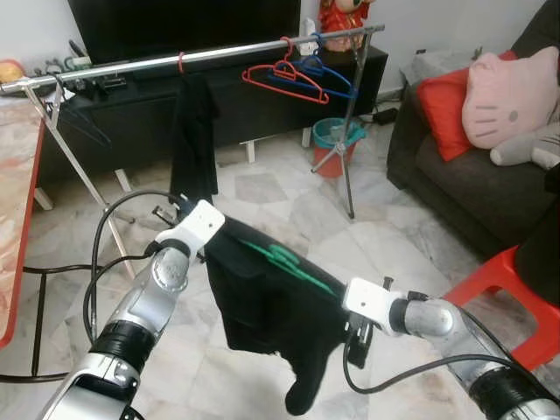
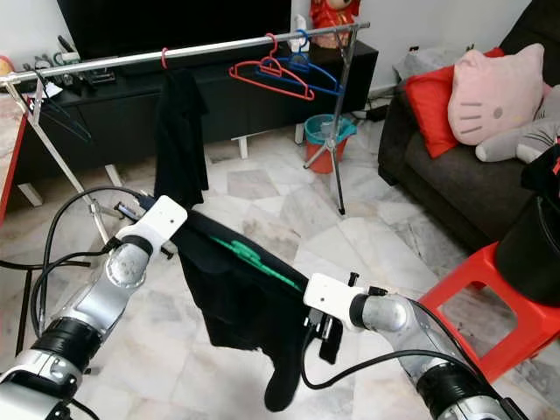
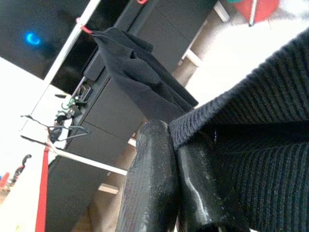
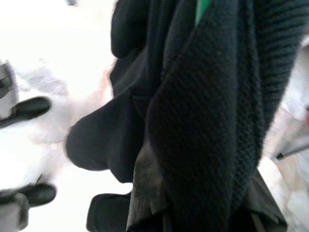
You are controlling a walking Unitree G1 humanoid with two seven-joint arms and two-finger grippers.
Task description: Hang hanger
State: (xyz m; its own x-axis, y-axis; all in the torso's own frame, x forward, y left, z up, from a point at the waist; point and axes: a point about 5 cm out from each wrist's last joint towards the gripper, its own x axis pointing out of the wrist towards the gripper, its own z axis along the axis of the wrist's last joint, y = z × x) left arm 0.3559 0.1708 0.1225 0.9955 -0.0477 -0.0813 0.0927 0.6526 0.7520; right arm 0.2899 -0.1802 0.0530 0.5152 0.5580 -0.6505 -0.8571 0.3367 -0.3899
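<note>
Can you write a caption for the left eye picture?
Both grippers hold a black garment up before the clothes rail.

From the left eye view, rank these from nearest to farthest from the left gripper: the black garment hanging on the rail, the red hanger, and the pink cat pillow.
1. Black garment on the rail: just beyond the left gripper.
2. Red hanger: farther along the rail, toward the right.
3. Pink cat pillow: on the sofa, far right.
</note>
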